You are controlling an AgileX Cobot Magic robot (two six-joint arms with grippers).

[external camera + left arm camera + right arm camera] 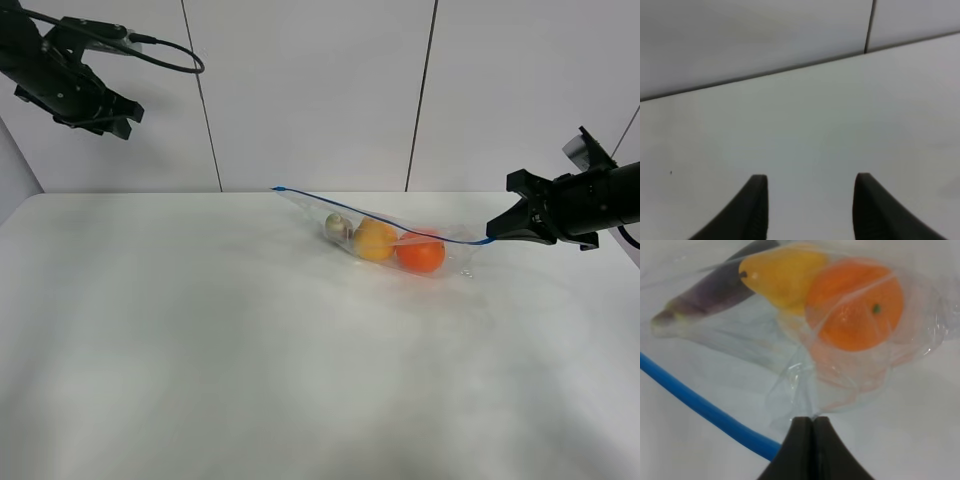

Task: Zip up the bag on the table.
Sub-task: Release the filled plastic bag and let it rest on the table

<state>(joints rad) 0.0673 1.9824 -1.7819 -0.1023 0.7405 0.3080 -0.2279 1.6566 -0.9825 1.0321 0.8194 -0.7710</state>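
Right gripper [813, 421] clamps the zip bag [790, 385] by its corner, beside the orange [855, 305]; left gripper [810, 176], parted and empty, hangs well apart.

The clear bag [452, 256], blue zipper strip [340, 203] raised, lies on the white table [250, 340] holding eggplant [338, 226], pear [375, 240] and orange [420, 252].

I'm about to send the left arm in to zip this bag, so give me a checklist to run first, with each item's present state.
1. The right gripper is shut on the bag beside the zipper strip: ok.
2. The left gripper is open: ok.
3. The left gripper is at the zipper strip: not ok, it hangs high, far from the bag.
4. All inside the bag, eggplant, pear, orange: ok.
5. The zipper strip is sealed: cannot tell.
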